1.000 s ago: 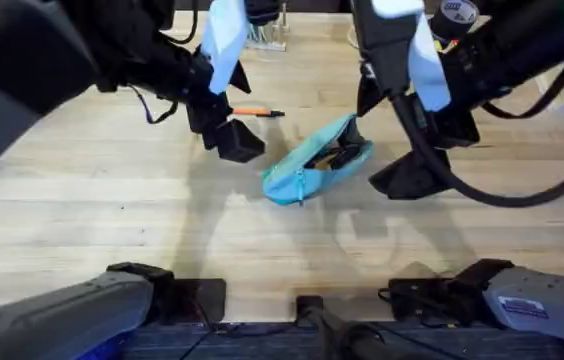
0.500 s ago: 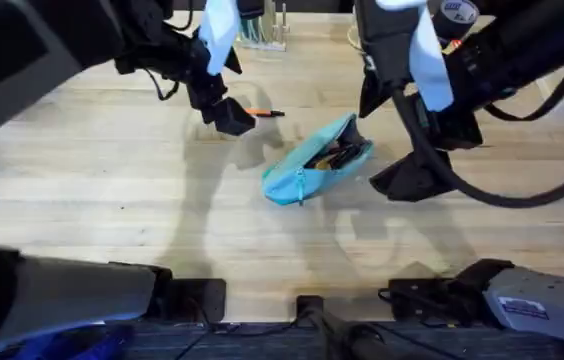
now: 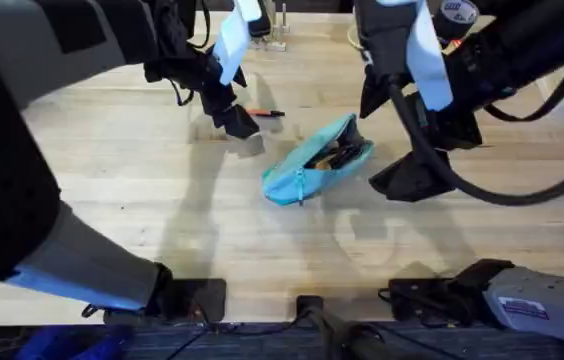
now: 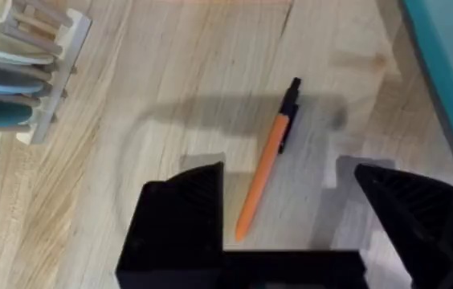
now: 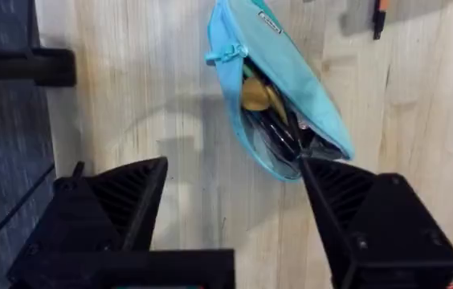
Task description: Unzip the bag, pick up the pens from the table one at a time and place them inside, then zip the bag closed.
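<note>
The left gripper hangs over the table with its jaws spread wide and nothing between the pads. The orange pen lies flat on the wood in the gap between the two black fingers, nearer the finger on the rack's side than the other, touching neither. Its bare orange tip points back toward the gripper body, and its black clip end points away, out beyond the fingertips. Past the jaws and off to one side stands a pale wooden rack holding flat discs on edge. On the opposite side of the jaws, a strip of turquoise fabric cuts across the corner of the left wrist view.

The right gripper also stands open and empty, above the wood. The bag lies just beyond its fingertips, one end of it close to one finger without clear contact. The zipper is undone and the mouth gapes, showing dark and yellowish items inside; the zipper pull sits at the far end of the pouch.

From overhead, the bag lies between the two grippers, and the pen sits just beside the left gripper.
</note>
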`<action>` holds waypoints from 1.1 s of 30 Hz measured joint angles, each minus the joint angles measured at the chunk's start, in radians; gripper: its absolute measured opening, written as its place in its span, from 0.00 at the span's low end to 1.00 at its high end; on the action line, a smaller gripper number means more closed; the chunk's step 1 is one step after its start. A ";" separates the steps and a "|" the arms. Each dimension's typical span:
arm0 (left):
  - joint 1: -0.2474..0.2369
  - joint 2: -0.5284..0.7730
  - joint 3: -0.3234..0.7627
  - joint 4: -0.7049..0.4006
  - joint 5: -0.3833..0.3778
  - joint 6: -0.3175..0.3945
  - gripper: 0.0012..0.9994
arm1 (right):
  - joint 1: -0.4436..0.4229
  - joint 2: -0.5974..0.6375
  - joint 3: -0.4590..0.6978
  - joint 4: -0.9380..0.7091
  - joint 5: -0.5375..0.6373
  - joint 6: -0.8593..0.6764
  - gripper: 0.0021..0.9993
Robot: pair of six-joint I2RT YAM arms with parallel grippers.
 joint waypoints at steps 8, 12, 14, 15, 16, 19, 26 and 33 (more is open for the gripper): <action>0.000 0.075 0.000 0.029 -0.002 -0.008 0.99 | 0.000 0.000 0.000 0.000 0.000 0.019 1.00; 0.000 0.112 0.000 0.031 -0.002 -0.019 0.99 | 0.000 0.000 0.000 0.000 0.000 0.023 1.00; 0.000 0.124 0.000 0.031 -0.002 -0.031 0.99 | 0.000 0.000 0.000 0.000 0.000 0.023 1.00; 0.000 0.129 0.000 0.031 0.001 -0.039 1.00 | 0.000 0.000 0.000 0.000 0.000 0.023 1.00; 0.000 0.131 0.002 0.032 0.004 -0.044 1.00 | 0.000 0.000 0.000 0.000 0.000 0.023 1.00; 0.000 0.138 0.008 0.033 0.008 -0.059 0.99 | 0.000 0.000 0.000 0.000 0.000 0.023 1.00; 0.006 0.155 0.022 0.050 0.014 -0.086 0.72 | 0.000 0.000 0.000 0.000 0.000 0.023 1.00; 0.006 0.157 0.023 0.050 0.013 -0.096 0.45 | 0.000 0.000 0.000 0.000 0.000 0.024 1.00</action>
